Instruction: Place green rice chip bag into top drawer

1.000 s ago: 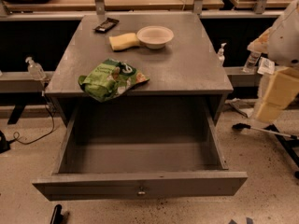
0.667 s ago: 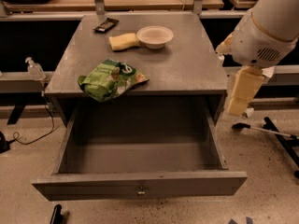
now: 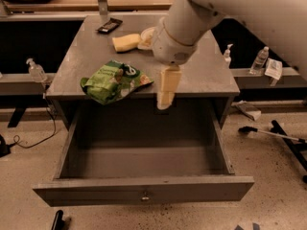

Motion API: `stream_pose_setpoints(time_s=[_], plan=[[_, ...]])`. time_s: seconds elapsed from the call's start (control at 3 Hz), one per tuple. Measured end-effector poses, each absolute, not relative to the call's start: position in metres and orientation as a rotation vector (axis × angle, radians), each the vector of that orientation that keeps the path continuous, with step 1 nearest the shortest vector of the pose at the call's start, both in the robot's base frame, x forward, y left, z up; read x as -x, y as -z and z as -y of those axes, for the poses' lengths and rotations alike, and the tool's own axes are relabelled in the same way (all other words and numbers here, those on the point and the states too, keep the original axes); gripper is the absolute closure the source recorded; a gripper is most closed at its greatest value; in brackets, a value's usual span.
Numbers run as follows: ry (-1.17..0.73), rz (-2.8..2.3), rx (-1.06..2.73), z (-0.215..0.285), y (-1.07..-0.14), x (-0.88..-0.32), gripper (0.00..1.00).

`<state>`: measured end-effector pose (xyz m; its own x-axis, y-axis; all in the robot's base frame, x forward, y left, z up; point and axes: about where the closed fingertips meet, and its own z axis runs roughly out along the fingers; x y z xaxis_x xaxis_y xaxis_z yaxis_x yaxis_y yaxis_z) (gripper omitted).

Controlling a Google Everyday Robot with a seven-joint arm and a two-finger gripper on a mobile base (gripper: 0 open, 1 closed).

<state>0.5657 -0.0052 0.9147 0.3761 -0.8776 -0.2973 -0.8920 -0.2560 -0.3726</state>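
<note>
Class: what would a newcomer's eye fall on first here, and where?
The white robot arm fills the upper right, its cream gripper hanging over the front edge of the grey cabinet. Left of it lies the crumpled bright green foil bag, above the open grey metal drawer.

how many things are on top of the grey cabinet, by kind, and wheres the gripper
Crumpled green foil rice chip bag: 1
Yellow sponge block: 1
White round bowl, partly behind the arm: 1
Flat black object: 1
Total: 4
The gripper hangs over the grey cabinet top at its front edge, right of the bag, above the open grey metal top drawer.
</note>
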Motion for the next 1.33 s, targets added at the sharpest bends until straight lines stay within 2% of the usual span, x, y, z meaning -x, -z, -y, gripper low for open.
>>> stream_pose_setpoints(time_s=[0.67, 1.33], plan=[[-0.018, -1.225, 2.189, -0.077, -0.899, -0.606, 0.00], [-0.121, -1.159, 2.209, -0.112, -0.853, -0.612, 0.44]])
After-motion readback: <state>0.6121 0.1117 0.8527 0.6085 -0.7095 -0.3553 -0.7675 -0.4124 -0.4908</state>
